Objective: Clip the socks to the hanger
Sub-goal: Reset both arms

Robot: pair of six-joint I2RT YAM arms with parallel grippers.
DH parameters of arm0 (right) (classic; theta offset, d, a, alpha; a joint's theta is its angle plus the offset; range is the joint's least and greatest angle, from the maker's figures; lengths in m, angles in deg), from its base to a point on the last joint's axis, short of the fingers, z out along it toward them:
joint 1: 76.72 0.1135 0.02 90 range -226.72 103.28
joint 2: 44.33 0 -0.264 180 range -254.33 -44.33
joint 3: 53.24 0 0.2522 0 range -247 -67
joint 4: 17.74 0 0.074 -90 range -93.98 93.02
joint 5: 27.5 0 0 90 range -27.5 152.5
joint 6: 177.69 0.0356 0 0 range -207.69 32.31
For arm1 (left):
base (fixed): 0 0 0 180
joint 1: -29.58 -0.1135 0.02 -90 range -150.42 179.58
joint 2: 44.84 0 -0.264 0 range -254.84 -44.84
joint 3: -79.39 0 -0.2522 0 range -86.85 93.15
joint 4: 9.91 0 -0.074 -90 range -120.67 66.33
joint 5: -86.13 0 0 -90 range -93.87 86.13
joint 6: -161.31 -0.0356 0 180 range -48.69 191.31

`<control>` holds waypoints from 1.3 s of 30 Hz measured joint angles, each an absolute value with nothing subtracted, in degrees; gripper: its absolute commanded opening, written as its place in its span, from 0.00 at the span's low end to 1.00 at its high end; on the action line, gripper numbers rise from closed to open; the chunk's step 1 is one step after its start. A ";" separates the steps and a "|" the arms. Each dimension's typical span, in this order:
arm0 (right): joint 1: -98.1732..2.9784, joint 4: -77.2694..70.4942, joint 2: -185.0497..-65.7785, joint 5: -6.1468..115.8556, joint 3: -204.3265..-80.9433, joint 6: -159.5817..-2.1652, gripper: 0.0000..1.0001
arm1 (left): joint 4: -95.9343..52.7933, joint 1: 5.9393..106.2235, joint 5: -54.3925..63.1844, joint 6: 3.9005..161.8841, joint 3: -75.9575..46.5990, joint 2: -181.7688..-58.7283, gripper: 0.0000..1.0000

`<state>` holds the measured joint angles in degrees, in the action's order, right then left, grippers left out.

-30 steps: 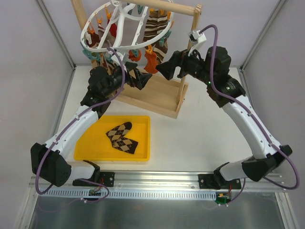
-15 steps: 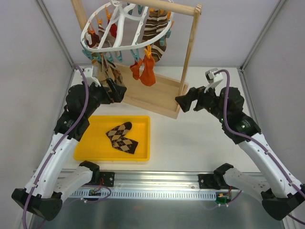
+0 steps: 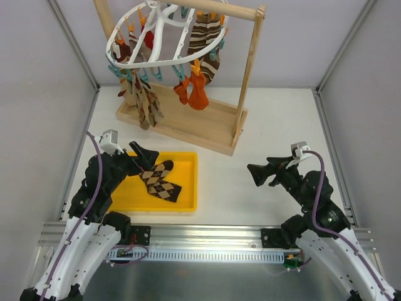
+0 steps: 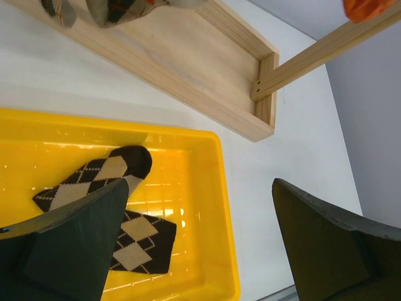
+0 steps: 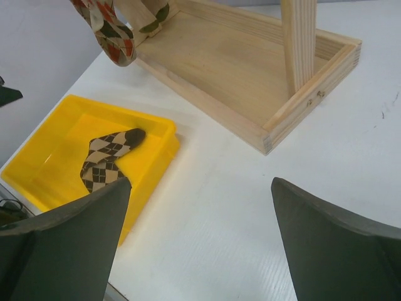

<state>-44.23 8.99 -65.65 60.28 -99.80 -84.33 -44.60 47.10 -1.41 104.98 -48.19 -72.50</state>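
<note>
Two small orange-red socks [image 3: 193,93] hang side by side from pegs at the front of the hanger [image 3: 164,39], a white hoop with teal and orange pegs. A bit of orange sock [image 4: 371,7] shows at the top right of the left wrist view. My left gripper [image 3: 145,155] [image 4: 199,188] is open and empty, well above the left part of the table. My right gripper [image 3: 258,173] [image 5: 200,185] is open and empty above bare table on the right. Both are far from the hanger.
A yellow tray [image 3: 187,168] [image 4: 210,219] [image 5: 56,163] under my left gripper holds a single argyle sock [image 3: 161,182] [image 4: 119,164] [image 5: 103,157]. The wooden stand [image 3: 200,122] [image 4: 188,56] [image 5: 232,69] carries the hanger. Striped socks [image 3: 203,34] and argyle socks [image 3: 145,100] also hang there.
Both arms have pulled back from the hanger and dropped toward the near side of the table. The orange-red socks stay hanging on the pegs. Both grippers stayed open.
</note>
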 measured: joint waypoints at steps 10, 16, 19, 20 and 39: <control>-44.23 11.50 -52.58 65.30 -95.38 -82.15 1.00 | -46.04 47.10 -1.38 110.36 -57.48 -62.91 0.99; -44.23 12.40 -53.85 66.13 -95.38 -82.15 1.00 | -45.87 47.10 -1.43 111.37 -57.77 -61.62 0.99; -44.23 12.46 -54.57 66.13 -95.38 -82.13 1.00 | -45.85 47.10 -1.47 111.63 -57.81 -61.62 0.99; -44.23 12.55 -54.60 66.13 -95.38 -82.13 1.00 | -45.83 47.10 -1.54 111.72 -57.90 -61.62 0.99; -44.21 13.12 -54.29 66.24 -95.38 -82.13 1.00 | -45.87 47.10 -3.15 113.38 -59.69 -61.68 0.99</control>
